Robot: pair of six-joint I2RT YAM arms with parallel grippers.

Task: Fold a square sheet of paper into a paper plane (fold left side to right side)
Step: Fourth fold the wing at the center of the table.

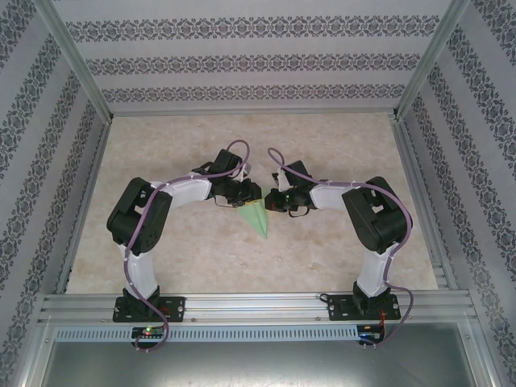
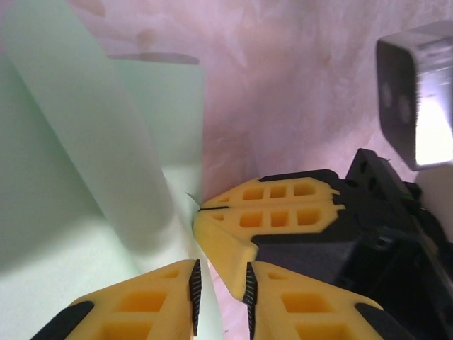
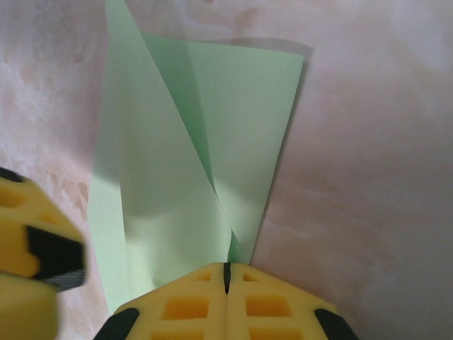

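The pale green sheet of paper (image 1: 256, 218) lies at the table's middle, folded into a narrow shape with its point toward the arms. Both grippers meet at its far end. My left gripper (image 2: 221, 297) has a gap between its jaws, and a raised edge of the paper (image 2: 85, 177) runs into that gap against the left pad. My right gripper (image 3: 227, 273) is shut, its tips touching the paper (image 3: 184, 142) where two raised flaps meet. I cannot tell whether any paper is between its pads. Its yellow fingers (image 2: 283, 212) lie just beyond the left jaws.
The marble-patterned table top (image 1: 339, 145) spreads around the paper on all sides. Aluminium frame rails (image 1: 242, 305) run along the near edge, and patterned walls (image 1: 242, 64) enclose the back and sides. The two arms (image 1: 145, 218) (image 1: 371, 214) angle inward toward the middle.
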